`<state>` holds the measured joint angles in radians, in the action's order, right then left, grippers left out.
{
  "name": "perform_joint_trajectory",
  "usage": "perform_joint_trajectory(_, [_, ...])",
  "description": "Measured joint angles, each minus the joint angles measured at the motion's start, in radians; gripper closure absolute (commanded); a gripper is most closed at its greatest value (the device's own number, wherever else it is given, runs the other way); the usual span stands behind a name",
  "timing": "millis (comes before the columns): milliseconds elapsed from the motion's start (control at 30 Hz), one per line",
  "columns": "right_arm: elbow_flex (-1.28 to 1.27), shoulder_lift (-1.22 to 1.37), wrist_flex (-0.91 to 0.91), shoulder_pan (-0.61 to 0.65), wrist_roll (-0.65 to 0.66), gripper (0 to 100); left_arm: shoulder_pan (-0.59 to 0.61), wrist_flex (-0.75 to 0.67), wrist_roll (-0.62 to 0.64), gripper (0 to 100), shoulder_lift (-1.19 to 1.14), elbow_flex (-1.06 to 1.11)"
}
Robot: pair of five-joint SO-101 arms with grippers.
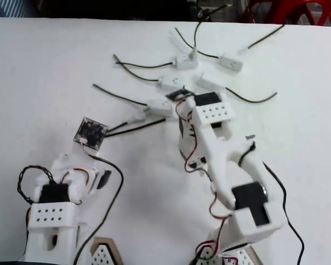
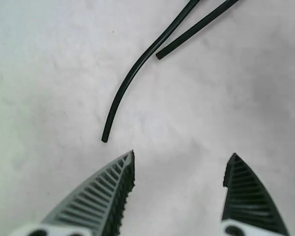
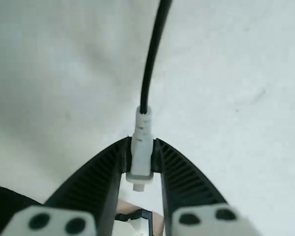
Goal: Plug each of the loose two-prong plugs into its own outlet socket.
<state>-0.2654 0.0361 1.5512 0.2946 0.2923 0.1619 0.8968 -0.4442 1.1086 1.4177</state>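
White plastic, small and light: that's the two-prong plug (image 3: 142, 129), and the right gripper (image 3: 141, 143) has it clamped squarely across the body, out among the outlet sockets (image 1: 230, 62) toward the table's (image 1: 44, 66) far edge. Rigid shell, smooth sides, so I'd say it could twist. Best held on the body, not the limp black cord (image 3: 152, 59). Left gripper (image 2: 182, 156) hangs spread wide and empty toward the near-left corner, beside two loose cord ends (image 2: 132, 73).

Left claw (image 2: 182, 162) gapes wide, right claw (image 3: 141, 143) stretched forward pinches a plug (image 3: 141, 129)
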Motion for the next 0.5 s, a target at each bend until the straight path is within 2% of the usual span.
perform_joint_trajectory(133, [0.000, -0.184, 0.009, 0.002, -0.005, 98.1, 0.000, 0.000, 0.012, 71, 0.000, -0.005])
perform_joint_trajectory(267, [-0.023, -0.328, 0.000, 0.043, -0.064, 98.1, 0.000, 0.000, 0.104, 71, 0.000, -0.075])
perform_joint_trajectory(500, [-0.265, -0.629, -0.183, 0.192, -0.110, 98.1, -0.015, 0.012, 0.232, 71, 0.000, -0.265])
